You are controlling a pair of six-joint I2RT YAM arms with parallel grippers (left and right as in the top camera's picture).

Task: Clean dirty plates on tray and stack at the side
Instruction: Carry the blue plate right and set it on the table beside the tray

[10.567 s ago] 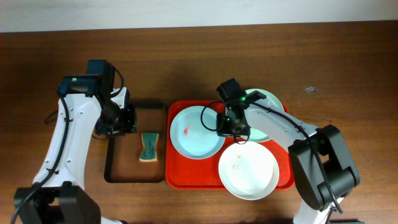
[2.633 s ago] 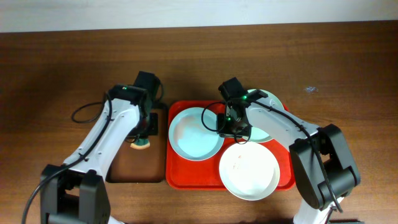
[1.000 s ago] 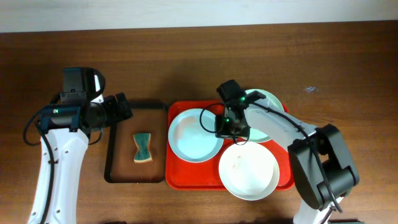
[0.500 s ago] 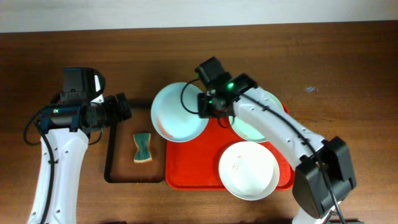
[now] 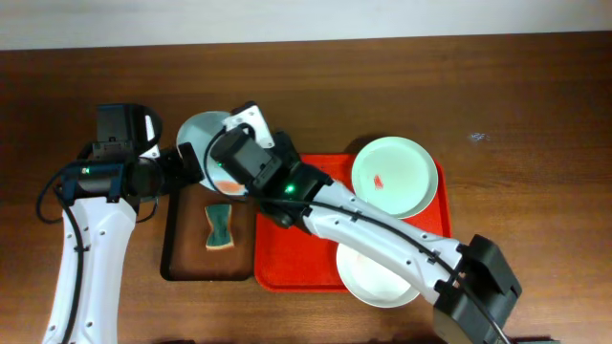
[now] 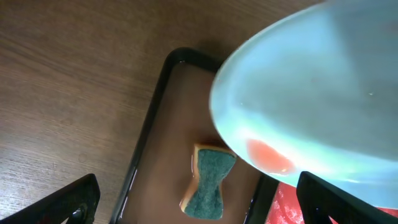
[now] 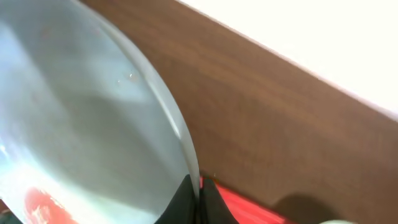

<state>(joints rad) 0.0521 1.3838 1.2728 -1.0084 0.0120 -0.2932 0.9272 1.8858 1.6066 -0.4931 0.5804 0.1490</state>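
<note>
My right gripper point(image 5: 228, 164) is shut on the rim of a pale blue plate point(image 5: 201, 134) and holds it tilted in the air, above the far end of the brown tray. That plate point(image 6: 311, 93) carries a red-orange smear point(image 6: 268, 155). The rim point(image 7: 180, 130) is pinched between the right fingers point(image 7: 186, 202). My left gripper point(image 5: 184, 167) stands open just left of the plate, its fingertips point(image 6: 68, 202) wide apart. On the red tray point(image 5: 287, 263) lie a mint plate point(image 5: 392, 177) with a red smear and a white plate point(image 5: 382, 282), partly hidden under my right arm.
A green and yellow sponge point(image 5: 220, 227) lies in the black-rimmed brown tray point(image 5: 167, 258), left of the red tray. In the left wrist view the sponge point(image 6: 208, 183) sits below the held plate. Bare wooden table point(image 5: 535, 115) surrounds both trays.
My right arm has carried the pale blue plate further left, off the red tray, to above the brown tray's far end beside the left gripper. The left arm has moved a little up and to the left, and its gripper has opened.
</note>
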